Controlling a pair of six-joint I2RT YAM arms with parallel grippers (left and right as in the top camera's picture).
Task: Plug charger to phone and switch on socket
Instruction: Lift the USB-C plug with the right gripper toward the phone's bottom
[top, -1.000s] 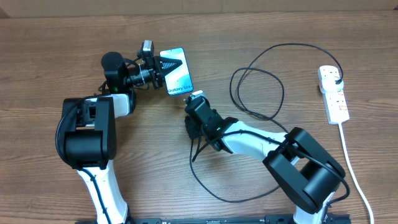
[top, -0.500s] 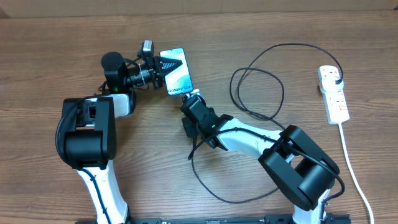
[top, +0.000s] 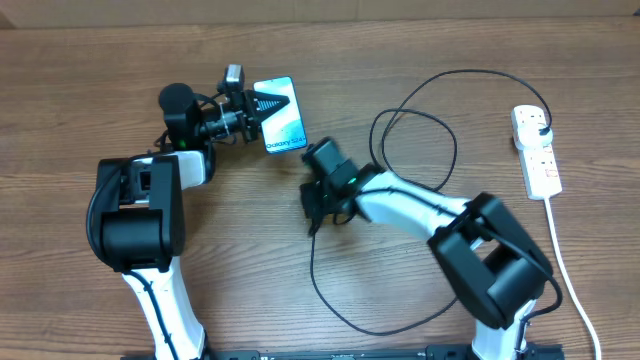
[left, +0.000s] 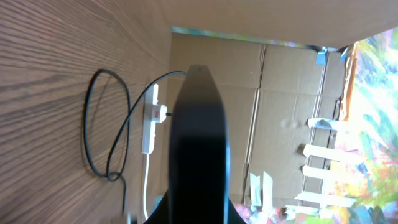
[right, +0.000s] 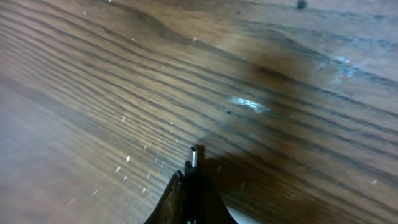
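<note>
Even bright overhead; right wrist view blurred

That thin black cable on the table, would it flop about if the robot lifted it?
Probably floppy: the charger lies in loose loops. Likely light, being so thin. Its tip seems stiff, jutting straight from the right pincer.

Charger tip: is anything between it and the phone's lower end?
Nothing visible. Overhead, only a short gap of bare table separates the right gripper, holding the charger, from the phone in the left gripper.
</note>
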